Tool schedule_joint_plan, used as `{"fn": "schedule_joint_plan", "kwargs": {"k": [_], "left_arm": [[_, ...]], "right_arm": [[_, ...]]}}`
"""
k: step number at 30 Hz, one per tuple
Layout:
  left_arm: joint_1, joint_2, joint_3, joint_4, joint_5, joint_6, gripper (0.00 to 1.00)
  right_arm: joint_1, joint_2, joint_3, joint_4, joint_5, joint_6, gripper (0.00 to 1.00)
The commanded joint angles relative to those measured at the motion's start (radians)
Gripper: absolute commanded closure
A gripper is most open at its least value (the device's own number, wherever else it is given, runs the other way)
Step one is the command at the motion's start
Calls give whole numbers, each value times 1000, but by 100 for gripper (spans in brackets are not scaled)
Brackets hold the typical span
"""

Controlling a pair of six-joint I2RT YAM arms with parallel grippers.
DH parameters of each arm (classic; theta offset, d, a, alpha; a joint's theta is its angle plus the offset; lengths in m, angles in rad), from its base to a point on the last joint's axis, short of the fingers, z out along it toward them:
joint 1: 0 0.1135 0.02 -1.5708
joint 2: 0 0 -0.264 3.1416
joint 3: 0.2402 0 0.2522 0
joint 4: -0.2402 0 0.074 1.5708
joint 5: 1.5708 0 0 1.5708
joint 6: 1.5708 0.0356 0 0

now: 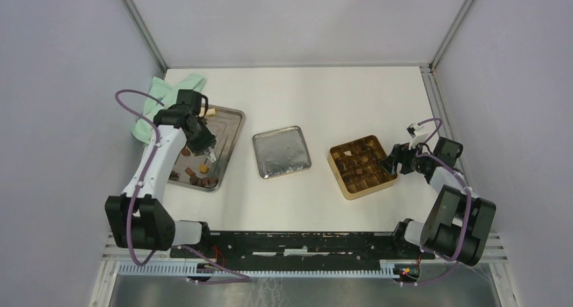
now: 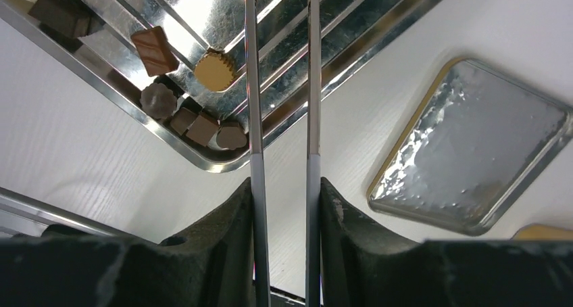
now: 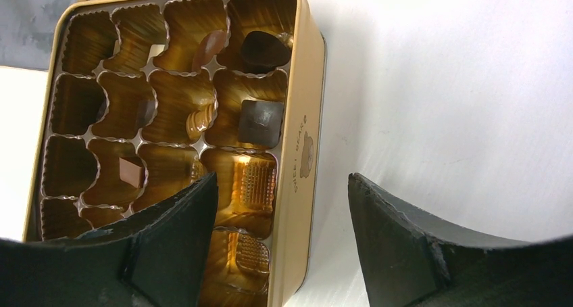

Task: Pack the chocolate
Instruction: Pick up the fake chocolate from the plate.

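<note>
Loose chocolate in dark, mid-brown and tan pieces lies in a steel tray at the left. My left gripper hangs over that tray, shut on the long metal tweezers. Their two arms stand slightly apart, and their tips run out of the top of the left wrist view. At the right stands the gold tin, with a few chocolate pieces in its compartments. My right gripper is open and low at the tin's right wall, one finger over the compartments, the other outside.
A silver lid lies flat between the tray and the tin. A green cloth is bunched behind the tray at the far left. Grey walls close off the table on three sides.
</note>
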Motion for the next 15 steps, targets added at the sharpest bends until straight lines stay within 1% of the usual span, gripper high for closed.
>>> {"fn": "schedule_joint_plan", "kwargs": {"k": [1,3,5,9,10,11,13,15], "left_arm": [[3,-122,-9,29,80,187,98],[3,-170,-30,65,161,257,98],[1,-230,-51,113,275,298,98],[-32,-314,-114,257,512,338,98],[-50,-330,-130,298,551,339,98],[-76,-345,-145,338,586,339,98],[-148,-372,-173,417,611,338,98],[-257,-390,-201,519,623,330,98]], "right_arm": [[-8,-10,29,12,-39,-25,24],[-8,-19,26,6,-48,-32,24],[-9,-35,21,1,-55,-40,24],[-9,-59,24,-17,-63,-63,24],[-9,-62,27,-28,-65,-72,24],[-10,-66,30,-41,-65,-83,24],[-10,-79,33,-63,-63,-102,24],[-11,-97,35,-84,-58,-118,24]]}}
